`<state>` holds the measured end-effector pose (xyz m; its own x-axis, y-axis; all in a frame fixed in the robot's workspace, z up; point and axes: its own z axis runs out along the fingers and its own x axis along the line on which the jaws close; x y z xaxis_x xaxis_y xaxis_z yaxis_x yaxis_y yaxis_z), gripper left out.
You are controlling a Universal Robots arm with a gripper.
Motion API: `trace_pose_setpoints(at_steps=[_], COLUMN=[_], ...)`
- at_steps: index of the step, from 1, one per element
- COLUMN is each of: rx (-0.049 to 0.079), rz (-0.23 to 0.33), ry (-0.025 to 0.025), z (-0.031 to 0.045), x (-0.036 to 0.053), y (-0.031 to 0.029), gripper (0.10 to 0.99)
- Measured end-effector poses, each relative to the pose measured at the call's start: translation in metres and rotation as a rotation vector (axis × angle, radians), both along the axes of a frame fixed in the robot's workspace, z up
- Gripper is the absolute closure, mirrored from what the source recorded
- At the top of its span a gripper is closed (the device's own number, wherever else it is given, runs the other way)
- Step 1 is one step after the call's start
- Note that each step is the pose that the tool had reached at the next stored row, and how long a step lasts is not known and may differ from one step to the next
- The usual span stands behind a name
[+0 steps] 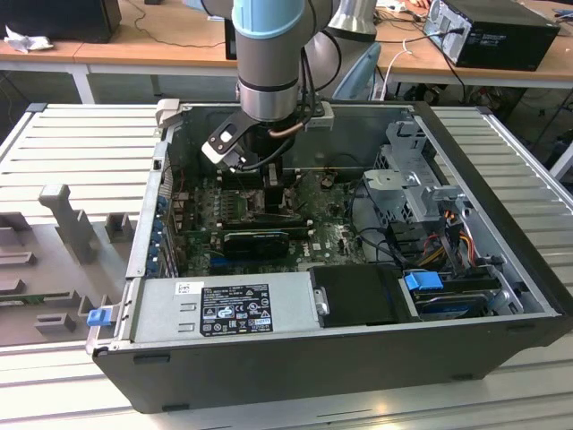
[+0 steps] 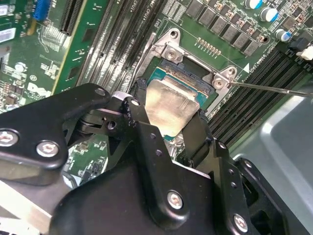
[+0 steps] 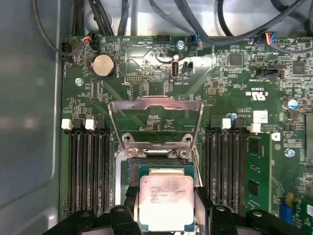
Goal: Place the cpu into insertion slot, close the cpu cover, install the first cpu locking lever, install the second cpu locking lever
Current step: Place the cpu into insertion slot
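The cpu [image 3: 166,198], a flat square chip with a pale metal top, sits between my gripper's [image 3: 166,208] two black fingers [image 3: 203,203], which are shut on its opposite edges. It lies over the insertion slot [image 3: 128,169] on the green motherboard; I cannot tell whether it rests in it or hovers just above. In the second wrist view the cpu [image 2: 168,110] is tilted over the insertion slot [image 2: 188,78]. The cpu cover [image 3: 155,102] stands raised on its hinge beyond the slot. In the exterior view my gripper [image 1: 267,184] reaches down into the open computer case.
Long black memory slots [image 3: 88,166] flank the socket on both sides. A thin metal lever [image 2: 274,88] sticks out beside the socket. The case also holds a power supply [image 1: 233,309], a black graphics card [image 1: 260,240], a drive cage [image 1: 421,179] and loose cables [image 1: 448,233].
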<state>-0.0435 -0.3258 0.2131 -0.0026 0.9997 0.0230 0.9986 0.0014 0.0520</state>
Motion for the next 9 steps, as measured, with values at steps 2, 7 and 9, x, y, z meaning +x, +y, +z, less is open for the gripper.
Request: trace_pose_setpoints(at_steps=[2,7,9], rx=[0.000,0.000,-0.001], rz=[0.000,0.000,0.000], ry=[0.0000,0.0001,0.0000], z=[-0.0033,-0.0106,-0.0119], x=[0.0000,0.0000,-0.0001], y=[0.0015,0.0047,0.0050], gripper=[0.549,0.549,0.549])
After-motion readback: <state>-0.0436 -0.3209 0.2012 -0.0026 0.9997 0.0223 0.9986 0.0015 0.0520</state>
